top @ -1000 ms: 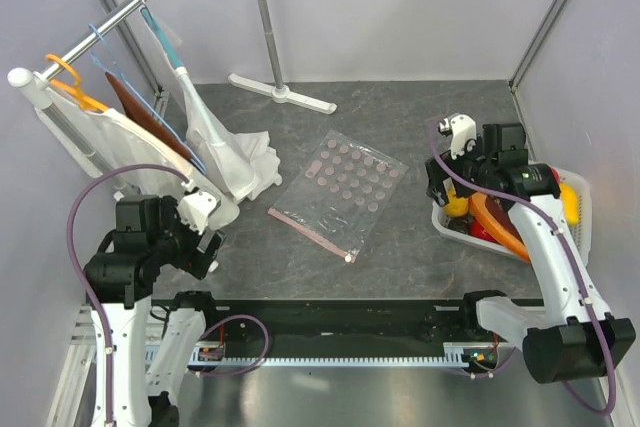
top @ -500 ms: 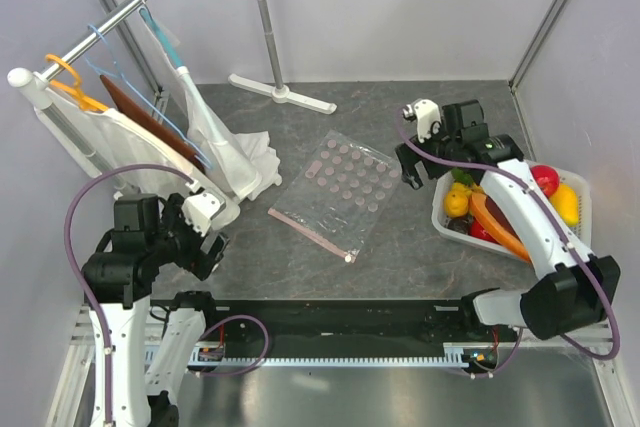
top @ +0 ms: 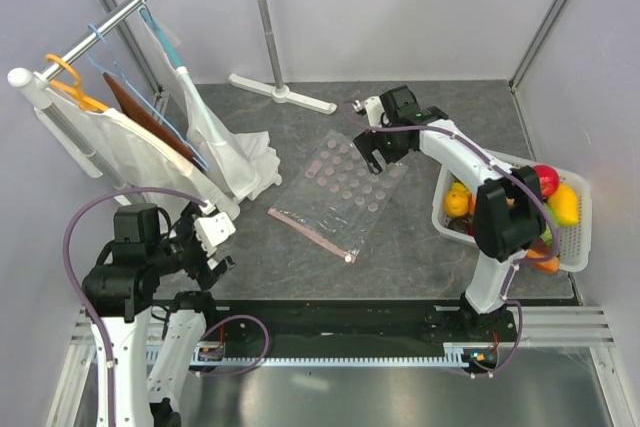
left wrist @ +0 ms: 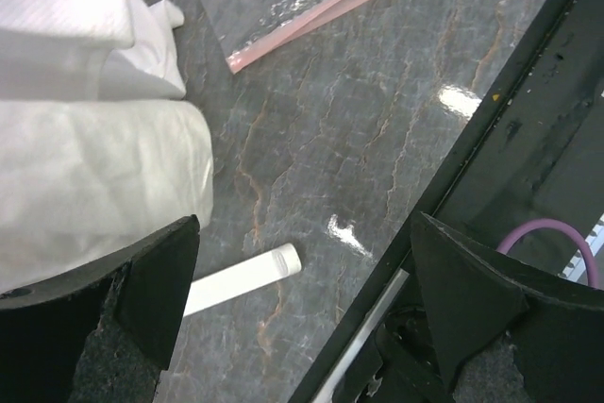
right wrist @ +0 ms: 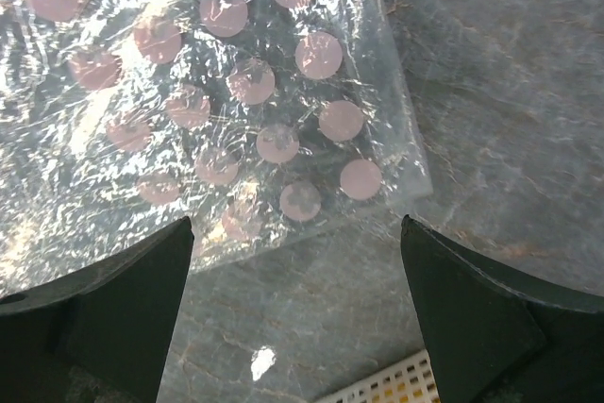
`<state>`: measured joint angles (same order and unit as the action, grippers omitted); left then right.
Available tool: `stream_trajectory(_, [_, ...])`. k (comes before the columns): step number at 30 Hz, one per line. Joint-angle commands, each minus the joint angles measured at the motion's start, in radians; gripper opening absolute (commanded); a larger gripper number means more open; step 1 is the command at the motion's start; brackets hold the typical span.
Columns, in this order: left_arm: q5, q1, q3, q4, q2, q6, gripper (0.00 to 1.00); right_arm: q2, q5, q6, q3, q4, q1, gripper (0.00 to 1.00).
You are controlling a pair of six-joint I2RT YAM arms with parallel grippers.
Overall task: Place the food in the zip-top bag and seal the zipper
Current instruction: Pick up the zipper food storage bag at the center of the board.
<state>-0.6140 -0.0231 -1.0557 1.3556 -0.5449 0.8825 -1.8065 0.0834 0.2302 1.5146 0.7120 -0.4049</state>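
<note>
From above, the bag (top: 340, 192) lies flat near the middle of the table (top: 420, 247), with its zipper (top: 310, 234) along the edge at 7 o'clock and the small white slider (top: 349, 258) at the strip's right end. The right gripper (top: 378, 150) is over the bag's corner at 1 o'clock. The food (top: 456, 201) is in the white basket (top: 575, 247), at 3 o'clock from the bag and apart from it. The left gripper (top: 215, 245) hangs at 8 o'clock from the bag, just beside the white cloth (top: 235, 162). In the left wrist view the jaws stand wide apart and hold nothing; the zipper is at 12 o'clock, the cloth at 9 o'clock, and a white bar (left wrist: 241, 276) lies on the table between the fingers. In the right wrist view the jaws are also wide apart and empty, above the bag's dotted edge, with a corner of the basket at 6 o'clock.
</note>
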Motion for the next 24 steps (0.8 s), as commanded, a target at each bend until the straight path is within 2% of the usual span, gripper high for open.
stream_trajectory(1, [-0.125, -0.005, 0.019, 0.050, -0.012, 0.116, 1.00, -0.106, -0.042, -0.022, 0.071, -0.011, -0.009, 0.98])
stream_trajectory(5, [-0.197, -0.005, 0.046, 0.059, -0.010, 0.220, 1.00, -0.178, -0.074, -0.011, 0.079, -0.019, -0.011, 0.98])
stream_trajectory(11, [-0.181, -0.005, 0.160, 0.071, -0.015, 0.456, 1.00, -0.261, -0.098, 0.015, 0.136, -0.006, -0.005, 0.98])
stream_trajectory(17, [-0.236, -0.005, 0.209, 0.065, -0.035, 0.610, 1.00, -0.327, -0.085, 0.017, 0.208, 0.032, 0.038, 0.98])
stream_trajectory(20, [-0.251, -0.003, 0.217, 0.028, -0.082, 0.598, 1.00, -0.295, -0.033, 0.018, 0.199, 0.066, 0.052, 0.98])
stream_trajectory(24, [-0.277, 0.014, 0.191, -0.032, -0.194, 0.497, 1.00, -0.118, 0.088, 0.113, 0.070, 0.030, 0.049, 0.98])
